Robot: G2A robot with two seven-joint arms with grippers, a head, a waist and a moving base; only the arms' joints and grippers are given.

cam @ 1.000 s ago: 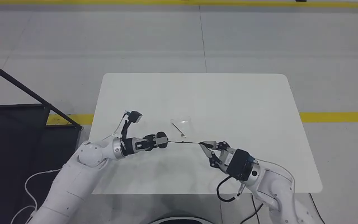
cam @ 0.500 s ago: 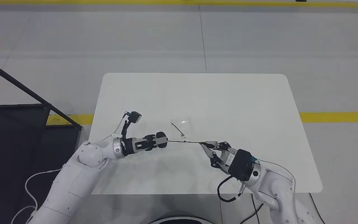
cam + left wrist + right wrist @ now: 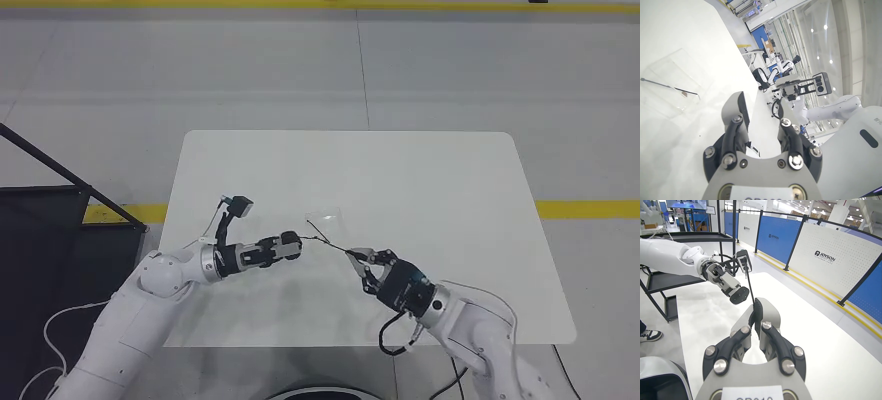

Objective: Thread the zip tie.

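My right gripper [image 3: 755, 306] is shut on one end of a thin black zip tie [image 3: 750, 287], holding it above the white table [image 3: 430, 180]. The tie sticks out away from the gripper, and its free end passes close beside a pad of my left gripper [image 3: 738, 294]. In the top view the right gripper [image 3: 353, 254] sits a short way to the right of the left gripper [image 3: 296, 242]. The left gripper [image 3: 761, 106] is open with nothing between its fingers. I cannot tell whether the tie touches the left pad.
A clear plastic bag [image 3: 668, 83] lies flat on the table just beyond the grippers, with a second black zip tie [image 3: 662, 86] in it. A black metal rack [image 3: 659, 279] stands off the table's left side.
The right gripper has moved left, closer to the left gripper. The tie, which stretched level between the two grippers, now runs at a slight angle towards the left gripper.
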